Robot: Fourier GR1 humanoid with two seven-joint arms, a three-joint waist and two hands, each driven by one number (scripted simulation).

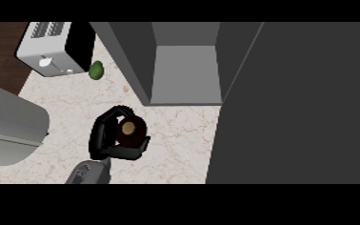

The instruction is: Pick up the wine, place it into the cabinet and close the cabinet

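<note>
Dark bottle glass is mostly hidden: the wine (128,129) shows only its brownish round top, seen from above, inside the left hand (112,136), whose black fingers (105,124) and thumb curl round it. It sits over the marble surface (169,143), near the cabinet (184,71) but outside it. That cabinet stands open, its grey inside bare as far as can be seen, with the door (288,105) swung out at right, cut off by the edge. A toaster (53,47) and a green fruit (96,70) lie at upper left. A grey object (20,128) at left is cut off and hard to identify.
</note>
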